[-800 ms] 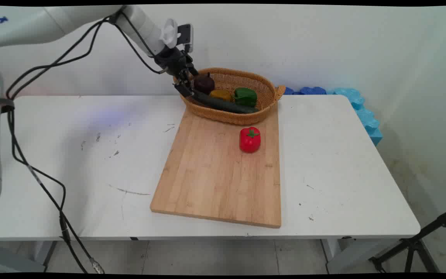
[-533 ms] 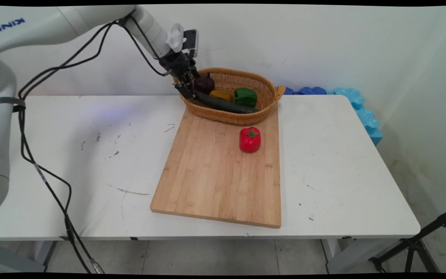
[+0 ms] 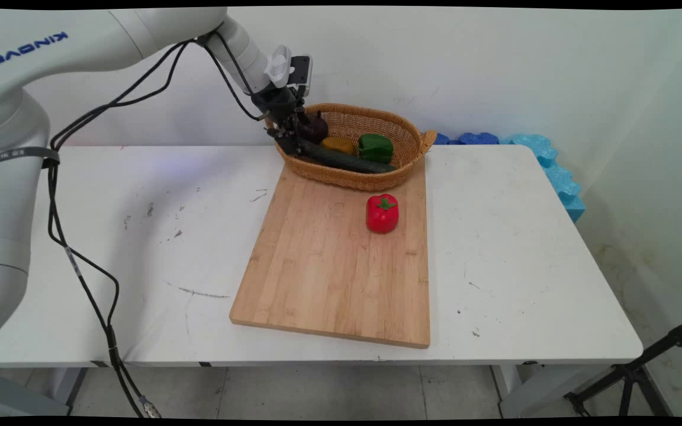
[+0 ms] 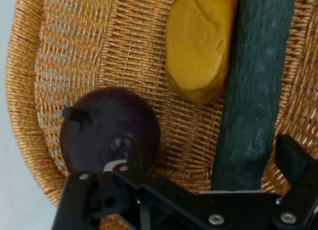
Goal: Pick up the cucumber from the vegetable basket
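Nearest on the white bench [image 3: 495,266]: a wooden board [image 3: 335,266] with a red pepper [image 3: 382,213] at its far right. Beyond, at the board's far edge, a wicker basket [image 3: 406,139] with cucumber [image 3: 341,158], potato [image 3: 338,144], green pepper [image 3: 375,147] and purple onion [image 3: 312,127]. Pincer [image 3: 288,136] spread wide inside the basket's left end, empty, astride the cucumber's near end.

The white arm [image 3: 98,35] entered from the upper left, its forearm sloping down to the right, with black cables [image 3: 80,177] hanging from it. The black gripper [image 3: 291,133] pointed down and to the right from the wrist [image 3: 258,59], which carried a small camera [image 3: 301,70]. In the hand view the gripper [image 4: 208,165] had its fingers spread wide: one finger [image 4: 297,163] rose at the lower right, while the other was largely hidden at the lower left behind the linkage [image 4: 164,202].
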Tool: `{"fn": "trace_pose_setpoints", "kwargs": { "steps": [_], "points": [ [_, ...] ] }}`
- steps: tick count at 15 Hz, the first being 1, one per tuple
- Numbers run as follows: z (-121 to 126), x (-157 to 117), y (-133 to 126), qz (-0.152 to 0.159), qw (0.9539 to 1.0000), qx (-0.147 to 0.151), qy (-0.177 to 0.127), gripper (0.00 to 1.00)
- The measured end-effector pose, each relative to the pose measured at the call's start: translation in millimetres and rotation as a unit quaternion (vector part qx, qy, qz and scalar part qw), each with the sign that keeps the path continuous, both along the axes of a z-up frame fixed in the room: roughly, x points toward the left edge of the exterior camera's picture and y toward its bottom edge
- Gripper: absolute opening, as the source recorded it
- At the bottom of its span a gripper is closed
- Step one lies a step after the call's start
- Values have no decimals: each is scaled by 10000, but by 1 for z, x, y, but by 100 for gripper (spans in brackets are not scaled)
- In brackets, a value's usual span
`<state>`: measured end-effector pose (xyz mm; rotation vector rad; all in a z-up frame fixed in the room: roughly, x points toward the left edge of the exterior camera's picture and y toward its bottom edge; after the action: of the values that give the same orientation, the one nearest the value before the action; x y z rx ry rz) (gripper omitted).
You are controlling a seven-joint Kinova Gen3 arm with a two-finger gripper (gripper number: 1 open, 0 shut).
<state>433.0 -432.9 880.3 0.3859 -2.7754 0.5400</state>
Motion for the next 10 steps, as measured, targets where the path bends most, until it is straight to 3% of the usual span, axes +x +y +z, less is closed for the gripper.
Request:
{"fn": "trace_pose_setpoints", "kwargs": {
  "steps": [5,6,10],
  "points": [
    [-8,-2,-6,-62,9999,67,-80,100],
    [-10,-3,-7,-79,9999,82,-94,0],
    [-13,-4,-8,-187,9996,136,-139,0]
  ]
}}
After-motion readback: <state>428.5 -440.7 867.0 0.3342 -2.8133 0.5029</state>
